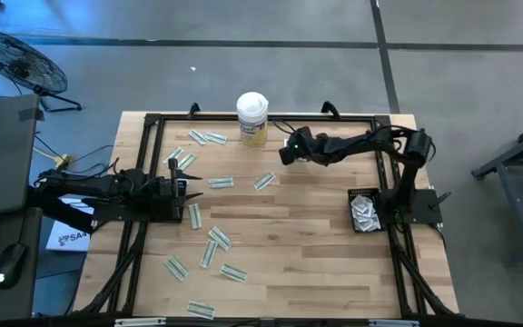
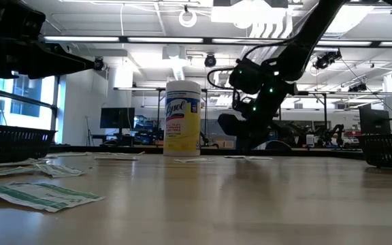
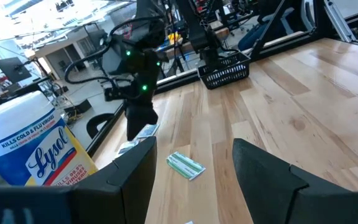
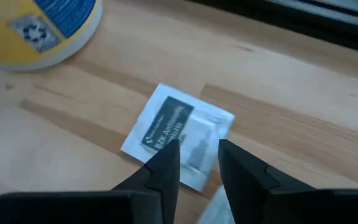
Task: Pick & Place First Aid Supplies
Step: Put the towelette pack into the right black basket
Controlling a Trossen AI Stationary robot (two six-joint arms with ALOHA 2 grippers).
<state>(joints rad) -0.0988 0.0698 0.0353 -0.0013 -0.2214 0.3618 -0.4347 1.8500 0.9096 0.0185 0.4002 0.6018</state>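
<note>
Several pale green-white strip packets (image 1: 219, 238) lie flat and scattered over the wooden table's left half; one (image 3: 185, 165) lies ahead of my left gripper (image 3: 194, 177). That gripper is open and level at the table's left (image 1: 187, 186). My right gripper (image 4: 197, 158) is open and slants down at the table's far middle (image 1: 285, 154), just right of the yellow-labelled canister (image 1: 252, 118). Its fingertips stand over a white square packet with a dark label (image 4: 179, 124) lying flat on the wood. My right gripper comes at the white square packet from above at a slant. Its two fingertips (image 4: 169, 152) stand over the packet's near edge (image 4: 194, 168). Whether they touch the packet I cannot tell.
A black wire basket (image 1: 364, 211) with several packets in it stands on the right, by the right arm's base. The canister (image 4: 42, 28) stands upright close to my right gripper. A black frame (image 1: 152, 118) runs round the table's edges. Bare wood lies in the middle and near right.
</note>
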